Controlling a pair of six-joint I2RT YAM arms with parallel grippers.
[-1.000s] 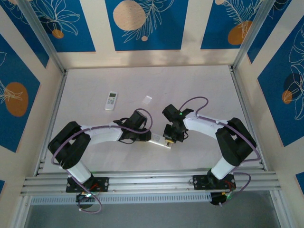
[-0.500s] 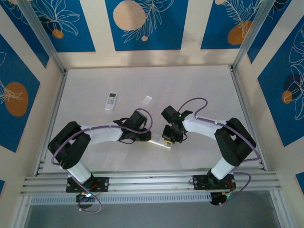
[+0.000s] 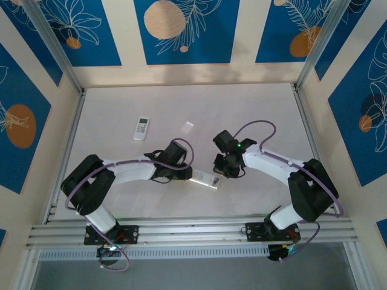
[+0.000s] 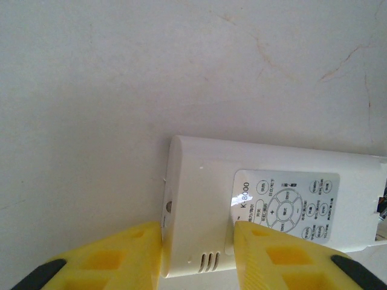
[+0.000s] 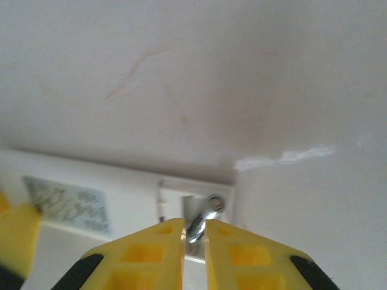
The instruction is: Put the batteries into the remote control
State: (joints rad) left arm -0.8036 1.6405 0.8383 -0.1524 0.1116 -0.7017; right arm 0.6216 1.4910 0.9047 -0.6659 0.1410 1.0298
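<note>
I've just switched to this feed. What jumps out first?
Mid-table, the left fingers clamp a white remote by its end, while the right fingers hover at its open battery compartment. A second, smaller remote and a small white piece lie farther back.

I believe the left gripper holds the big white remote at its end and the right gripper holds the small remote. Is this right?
The second part is wrong. The right gripper is at the battery bay of the big white remote, while the small remote lies alone on the table, as the top view shows. The left gripper does hold that remote's end.
</note>
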